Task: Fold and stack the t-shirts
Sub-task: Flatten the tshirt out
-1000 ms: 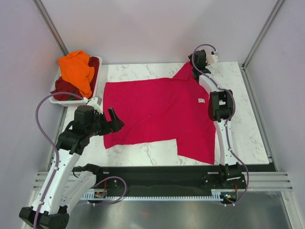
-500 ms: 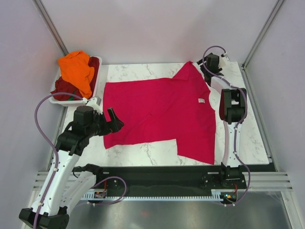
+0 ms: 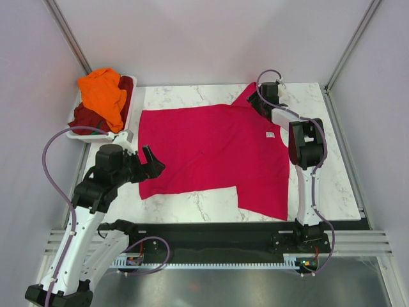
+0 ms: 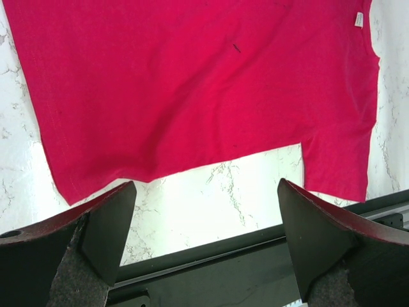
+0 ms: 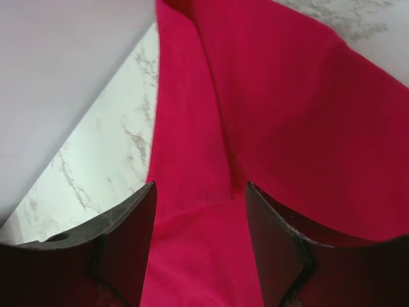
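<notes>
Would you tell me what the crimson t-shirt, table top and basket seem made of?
Crimson t-shirt: soft matte cloth, probably cotton knit; it lies limp, with a stitched hem. Table top: white marble or marble-look laminate, grey-veined, slightly glossy. Basket: seemingly white plastic, thin rigid rim.

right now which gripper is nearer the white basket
Left. The left gripper is just nearside of the basket; the right gripper is across the table over the pink shirt.

No writing is legible; the small white neck label (image 3: 270,135) on the crimson-pink t-shirt (image 3: 204,147) is too tiny to read.
</notes>
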Controlling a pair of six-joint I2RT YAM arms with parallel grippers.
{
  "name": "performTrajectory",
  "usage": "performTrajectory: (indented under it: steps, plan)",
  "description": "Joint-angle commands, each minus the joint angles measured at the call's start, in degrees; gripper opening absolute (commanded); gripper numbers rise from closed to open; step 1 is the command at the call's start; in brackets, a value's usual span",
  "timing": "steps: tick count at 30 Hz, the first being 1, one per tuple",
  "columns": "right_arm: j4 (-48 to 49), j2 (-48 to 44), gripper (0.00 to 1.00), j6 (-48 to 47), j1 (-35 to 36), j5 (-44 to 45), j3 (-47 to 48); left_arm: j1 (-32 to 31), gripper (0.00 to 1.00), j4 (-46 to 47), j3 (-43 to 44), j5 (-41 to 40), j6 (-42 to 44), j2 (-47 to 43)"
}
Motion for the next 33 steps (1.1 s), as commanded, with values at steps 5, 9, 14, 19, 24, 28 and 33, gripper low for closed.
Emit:
performTrajectory:
  steps: [5, 9, 14, 19, 24, 28, 33]
  plan:
    - [-1.25, -3.19, 0.64, 0.22, -0.07, -0.88, -2.45, 0.11, 1.00, 0.86, -0.32, -1.25, 0.15, -0.49]
    - [-1.16, -1.00, 0.59, 0.30, -0.07, -2.02, -0.34, 0.11, 1.00, 0.86, -0.32, -1.51, 0.07, -0.57]
    - [-1.16, 0.24, 0.55, 0.83, 0.37, -2.72, 1.51, 0.28, 1.00, 0.77, -0.40, -1.69, 0.07, -0.57]
    - [-1.33, 1.82, 0.53, 0.66, 0.54, -2.90, 3.79, 0.37, 1.00, 0.77, -0.40, -1.86, -0.02, -0.49]
    - [-2.39, 2.79, 0.50, 0.83, 0.54, -2.64, 4.85, 0.64, 1.00, 0.77, -0.40, -1.86, -0.02, -0.66]
    - [-2.22, 1.12, 0.48, 0.57, 0.63, -0.79, 2.48, 0.72, 1.00, 0.86, -0.40, -1.86, -0.02, -0.75]
    - [-2.22, -0.29, 0.48, 0.13, 0.63, -0.44, -0.07, 0.72, 1.00, 0.86, -0.40, -1.69, -0.02, -0.66]
